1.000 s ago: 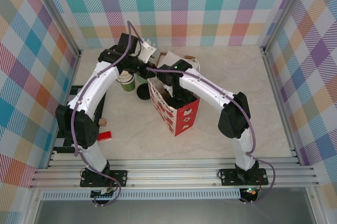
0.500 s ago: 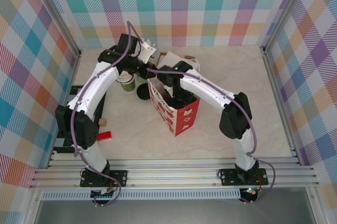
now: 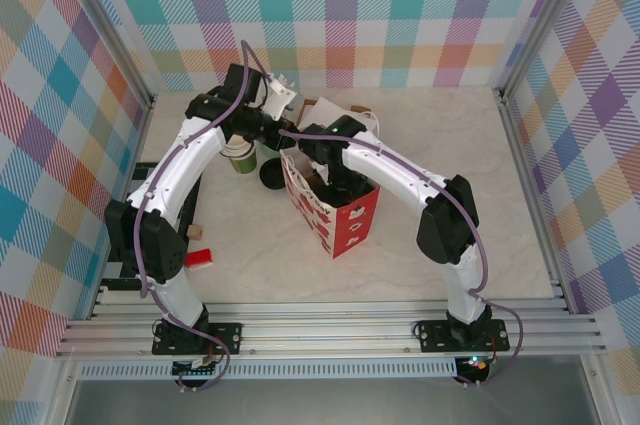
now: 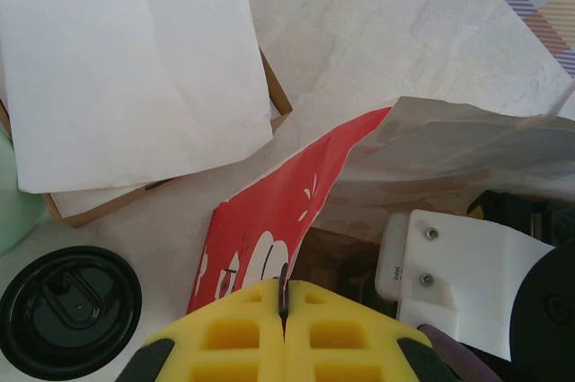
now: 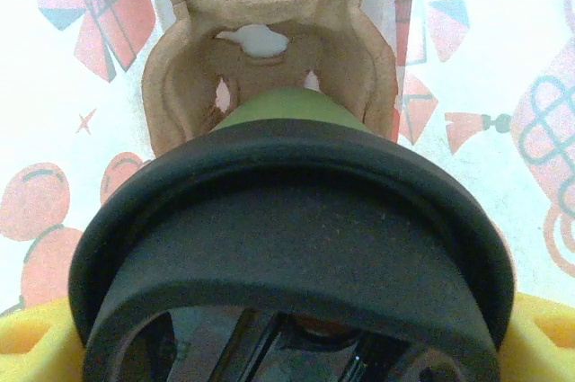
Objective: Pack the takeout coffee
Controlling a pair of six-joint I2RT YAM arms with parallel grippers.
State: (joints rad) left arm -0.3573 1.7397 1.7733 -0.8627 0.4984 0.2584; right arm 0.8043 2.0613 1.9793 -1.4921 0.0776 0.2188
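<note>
Clearly, the right jaws stood wide and gripped the takeout coffee point(image 5: 287, 247) by its sides, with yellow pads point(image 5: 36, 342) showing at either edge of the black lid. The green cup hung inside the red paper bag point(image 4: 269, 220), just above a brown pulp carrier point(image 5: 269, 13) at the bag's bottom; whether it touched the carrier could not be told. The left jaws were fully closed, pinching the bag's upper rim. On the table point(image 4: 413, 31) beside the bag lay a loose black lid point(image 4: 70, 310) and a cardboard tray point(image 4: 278, 99) lined with white paper point(image 4: 135, 58).
</note>
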